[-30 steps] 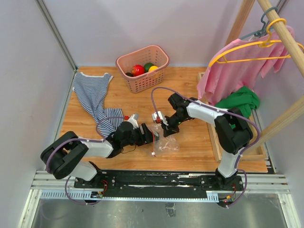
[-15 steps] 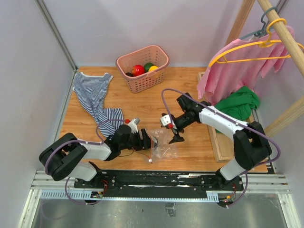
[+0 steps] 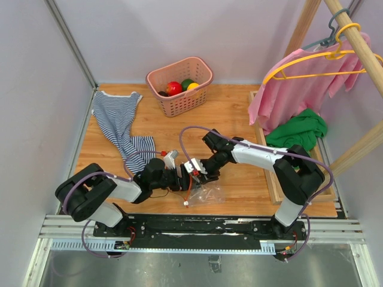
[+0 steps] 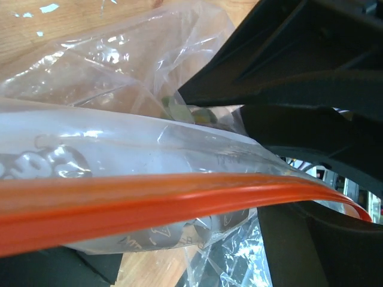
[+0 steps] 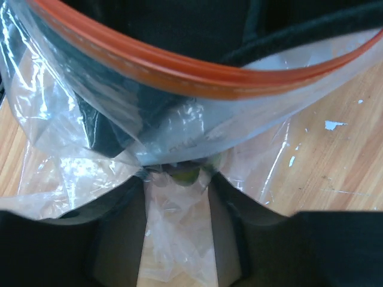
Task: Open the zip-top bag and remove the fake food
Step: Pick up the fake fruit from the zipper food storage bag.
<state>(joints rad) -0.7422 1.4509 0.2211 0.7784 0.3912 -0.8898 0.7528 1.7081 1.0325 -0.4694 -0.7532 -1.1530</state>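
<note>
Seen from above, the left gripper (image 3: 179,179) and right gripper (image 3: 196,170) meet at the zip-top bag (image 3: 206,192) near the front, with the fake food (image 3: 175,88) still inside the bag; the left wrist view shows only the zip strip (image 4: 149,194) and bag film, so whether that gripper holds anything cannot be told; the right wrist view shows its fingers (image 5: 108,239) narrowly apart astride the film.

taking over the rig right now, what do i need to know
Left gripper: at the zip strip of the zip-top bag; cannot tell if it holds anything.
Right gripper: jaws apart around a fold of bag film.
Bag: on the table, between the arms.
Fake food: inside the bag, between the grippers.
Done: bag looks nearly empty.
Left: a small greenish bit shows through the film; check it. Cannot tell if the zip is open.
</note>
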